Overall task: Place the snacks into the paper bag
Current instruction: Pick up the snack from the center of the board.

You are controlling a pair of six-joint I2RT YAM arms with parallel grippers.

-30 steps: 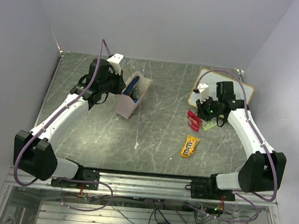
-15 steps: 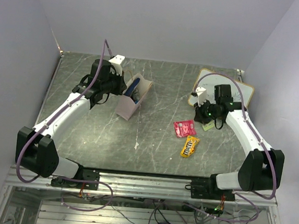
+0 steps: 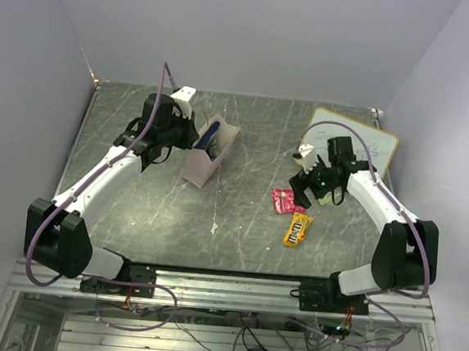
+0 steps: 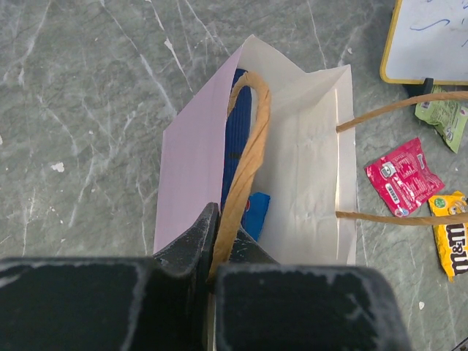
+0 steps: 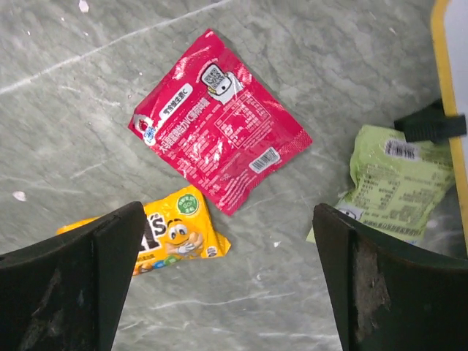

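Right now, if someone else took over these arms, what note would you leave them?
Left gripper: shut on the handle of the bag.
Right gripper: open, empty, over the pink packet.
Done: a blue chip bag and a blue-white packet show inside the bag; more may be hidden.
Left, on the table: pink packet, M&M's, green packet.

We see our left hand (image 3: 187,137) holding the handle of the paper bag (image 3: 198,166), which stands on the grey marbled surface (image 3: 254,136) with a dark blue chip bag (image 3: 210,135) showing in its mouth. Our right hand (image 3: 301,184) hangs just beside the pink-red packet (image 3: 284,201). The yellow M&M's packet (image 3: 297,229) lies just nearer to us. A white board (image 3: 360,145) sits behind the right arm.
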